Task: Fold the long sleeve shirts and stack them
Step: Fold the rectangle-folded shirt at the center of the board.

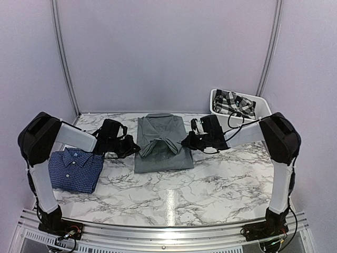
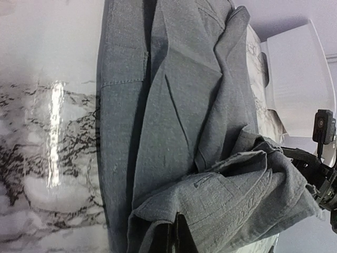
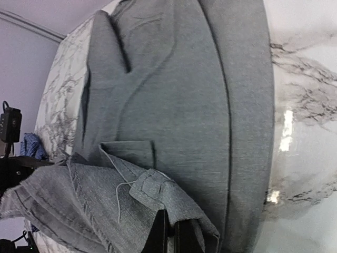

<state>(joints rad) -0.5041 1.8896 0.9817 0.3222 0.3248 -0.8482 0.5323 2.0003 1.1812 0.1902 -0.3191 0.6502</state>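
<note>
The plain grey long sleeve shirt [image 1: 163, 129] lies flat in the middle of the marble table, collar toward the back. A bunched part of its cloth [image 1: 158, 146] is raised above the body between both grippers. My left gripper [image 1: 136, 148] is shut on the left end of that cloth, seen up close in the left wrist view [image 2: 178, 240]. My right gripper [image 1: 186, 141] is shut on the right end, with grey fabric draped over its black fingers [image 3: 160, 234]. The dark blue checked shirt [image 1: 73, 168] lies folded at the left, under the left arm.
A white basket [image 1: 212, 103] holding a plaid black-and-white cloth [image 1: 234, 104] stands at the back right corner. The table's near edge meets the metal rail [image 1: 163, 232] where both arm bases are bolted. Pale walls close the back and sides.
</note>
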